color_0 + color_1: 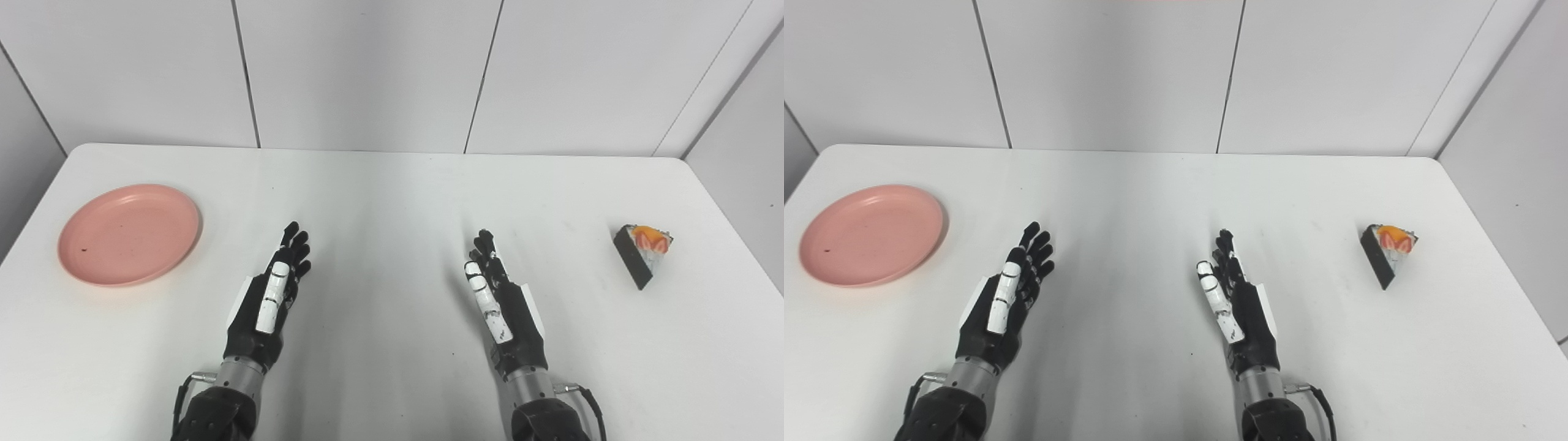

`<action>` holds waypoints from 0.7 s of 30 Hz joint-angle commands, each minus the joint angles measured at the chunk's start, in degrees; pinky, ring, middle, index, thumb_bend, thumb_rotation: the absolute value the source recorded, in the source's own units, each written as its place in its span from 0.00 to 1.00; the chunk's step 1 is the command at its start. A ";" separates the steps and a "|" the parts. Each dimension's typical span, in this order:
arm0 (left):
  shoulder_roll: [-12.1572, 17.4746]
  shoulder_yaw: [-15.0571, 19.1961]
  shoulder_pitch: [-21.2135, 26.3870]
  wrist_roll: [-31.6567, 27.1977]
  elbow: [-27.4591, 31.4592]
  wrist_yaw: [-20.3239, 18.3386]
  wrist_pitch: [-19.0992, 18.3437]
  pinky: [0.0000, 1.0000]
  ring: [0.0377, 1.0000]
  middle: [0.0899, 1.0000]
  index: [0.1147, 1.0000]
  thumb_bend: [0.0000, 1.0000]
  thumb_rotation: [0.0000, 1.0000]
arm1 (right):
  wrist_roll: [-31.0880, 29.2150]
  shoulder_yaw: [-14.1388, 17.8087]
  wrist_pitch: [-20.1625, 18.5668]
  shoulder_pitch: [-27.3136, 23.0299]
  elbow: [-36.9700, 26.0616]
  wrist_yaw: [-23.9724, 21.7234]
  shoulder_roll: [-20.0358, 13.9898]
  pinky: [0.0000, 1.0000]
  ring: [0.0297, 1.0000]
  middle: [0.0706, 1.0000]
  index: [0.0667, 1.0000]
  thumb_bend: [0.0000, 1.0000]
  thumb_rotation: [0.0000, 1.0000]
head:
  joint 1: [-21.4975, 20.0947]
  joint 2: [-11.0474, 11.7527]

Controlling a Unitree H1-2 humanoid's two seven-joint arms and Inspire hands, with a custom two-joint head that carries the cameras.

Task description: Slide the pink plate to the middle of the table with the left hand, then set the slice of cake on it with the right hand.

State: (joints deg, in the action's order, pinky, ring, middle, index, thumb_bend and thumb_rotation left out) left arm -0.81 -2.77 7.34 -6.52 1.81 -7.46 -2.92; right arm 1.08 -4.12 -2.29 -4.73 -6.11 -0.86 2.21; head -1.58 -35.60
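A pink plate (130, 233) lies empty at the left side of the white table (392, 196). A slice of cake (643, 252) with a dark side and orange-red fruit on top sits at the right side. My left hand (272, 294) is open, fingers stretched forward, over the table right of the plate and apart from it. My right hand (499, 300) is open too, fingers stretched forward, left of the cake and well apart from it. Both hands hold nothing.
White wall panels (367, 67) stand right behind the table's far edge. A wall (753, 141) also closes the right side. The table's left edge (30, 208) runs close to the plate.
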 commanded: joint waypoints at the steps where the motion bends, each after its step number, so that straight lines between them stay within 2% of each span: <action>1: -0.13 -0.29 0.24 0.40 0.34 0.22 -0.04 1.00 1.00 1.00 1.00 0.66 1.00 | -0.02 0.16 1.96 -1.02 -1.03 -0.09 -0.07 1.00 1.00 1.00 1.00 0.56 0.80 | 3.58 1.01; 2: -0.41 -0.36 0.24 0.54 0.27 0.45 -0.08 1.00 1.00 1.00 1.00 0.65 1.00 | -0.06 0.24 2.15 -0.97 -0.90 -0.21 -0.31 1.00 1.00 1.00 1.00 0.56 0.81 | 3.58 1.01; 3: -1.00 -0.44 0.29 0.81 -0.15 0.92 0.31 1.00 1.00 1.00 1.00 0.65 1.00 | -0.45 0.44 2.54 -0.83 -0.78 -0.60 -0.82 1.00 1.00 1.00 1.00 0.56 0.81 | 7.82 2.02; 4: -1.39 -0.49 0.32 0.99 -0.46 1.25 0.62 1.00 1.00 1.00 1.00 0.65 1.00 | -0.74 0.59 2.80 -0.74 -0.71 -0.87 -1.17 1.00 1.00 1.00 1.00 0.56 0.81 | 7.82 2.02; 5: -1.88 -0.60 0.38 1.29 -0.88 1.64 1.00 1.00 1.00 1.00 1.00 0.65 1.00 | -1.23 0.88 3.03 -0.58 -0.63 -1.23 -1.65 1.00 1.00 1.00 1.00 0.56 0.82 | 11.99 3.35; 6: -2.43 -0.55 0.66 1.53 -1.46 2.13 1.64 1.00 1.00 1.00 1.00 0.64 1.00 | -1.56 1.16 3.18 -0.35 -0.65 -1.45 -2.07 1.00 1.00 1.00 1.00 0.57 0.83 | 13.23 3.80; 7: -3.22 -0.20 1.55 1.88 -2.82 3.12 3.01 1.00 1.00 1.00 1.00 0.64 1.00 | -1.96 1.51 3.75 -0.07 -0.44 -1.70 -2.61 1.00 1.00 1.00 1.00 0.57 0.83 | 16.60 5.26; 8: -3.78 0.07 2.21 2.14 -3.82 3.84 4.07 1.00 1.00 1.00 1.00 0.64 1.00 | -2.25 1.74 4.16 0.12 -0.29 -1.88 -2.99 1.00 1.00 1.00 1.00 0.55 0.84 | 16.60 5.26; 9: -4.77 0.92 3.19 2.29 -5.43 5.33 5.99 1.00 1.00 1.00 1.00 0.64 1.00 | -2.82 2.06 4.82 0.22 0.19 -2.12 -3.29 1.00 1.00 1.00 1.00 0.54 0.84 | 19.68 6.43; 10: -5.43 1.51 3.82 2.39 -6.53 6.34 7.34 1.00 0.99 0.99 0.99 0.63 0.97 | -3.25 2.26 5.30 0.25 0.55 -2.27 -3.47 1.00 1.00 1.00 1.00 0.53 0.84 | 19.68 6.43; 11: -6.13 2.68 5.12 1.79 -7.79 7.51 8.72 1.00 0.99 0.99 0.98 0.63 0.95 | -4.27 3.05 6.29 0.25 1.31 -2.04 -3.27 1.00 1.00 1.00 1.00 0.53 0.84 | 23.12 7.80; 12: -6.60 3.50 6.05 1.36 -8.68 8.27 9.70 1.00 0.99 0.98 0.96 0.63 0.93 | -5.00 3.64 7.02 0.25 1.86 -1.88 -3.10 1.00 1.00 1.00 1.00 0.52 0.77 | 23.12 7.80; 13: -6.16 4.16 7.35 1.00 -9.39 8.23 9.97 1.00 0.99 0.98 0.97 0.63 0.94 | -5.33 4.16 7.65 0.17 2.40 -1.54 -2.96 1.00 1.00 1.00 1.00 0.52 0.76 | 25.36 8.70; 14: -5.81 4.59 8.22 0.82 -9.89 8.10 10.13 1.00 1.00 0.99 0.99 0.66 0.98 | -5.49 4.50 8.08 0.11 2.77 -1.35 -2.87 1.00 1.00 1.00 1.00 0.51 0.74 | 25.36 8.70; 17: -3.84 6.46 11.70 0.76 -11.56 8.52 10.92 1.00 1.00 1.00 1.00 0.72 1.00 | -6.88 4.99 7.92 0.01 3.24 -2.16 -3.16 1.00 1.00 1.00 1.00 0.50 0.75 | 29.24 11.04; 19: -2.89 7.90 13.05 0.54 -10.68 9.21 9.77 1.00 1.00 1.00 1.00 0.74 1.00 | -7.15 4.80 7.09 0.19 2.67 -2.62 -3.54 1.00 1.00 1.00 1.00 0.50 0.78 | 30.16 11.74; 21: -2.01 9.42 14.17 0.39 -9.70 10.18 9.38 1.00 1.00 0.98 0.98 0.74 1.00 | -7.36 4.61 6.86 0.28 2.41 -3.08 -3.89 1.00 1.00 1.00 1.00 0.44 0.84 | 30.57 12.47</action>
State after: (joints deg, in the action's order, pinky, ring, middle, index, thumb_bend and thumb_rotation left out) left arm -3.31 6.19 19.16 -5.89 -10.25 1.65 5.63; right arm -5.62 0.39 3.31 -4.04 -2.38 -3.20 -1.25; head 28.65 -23.82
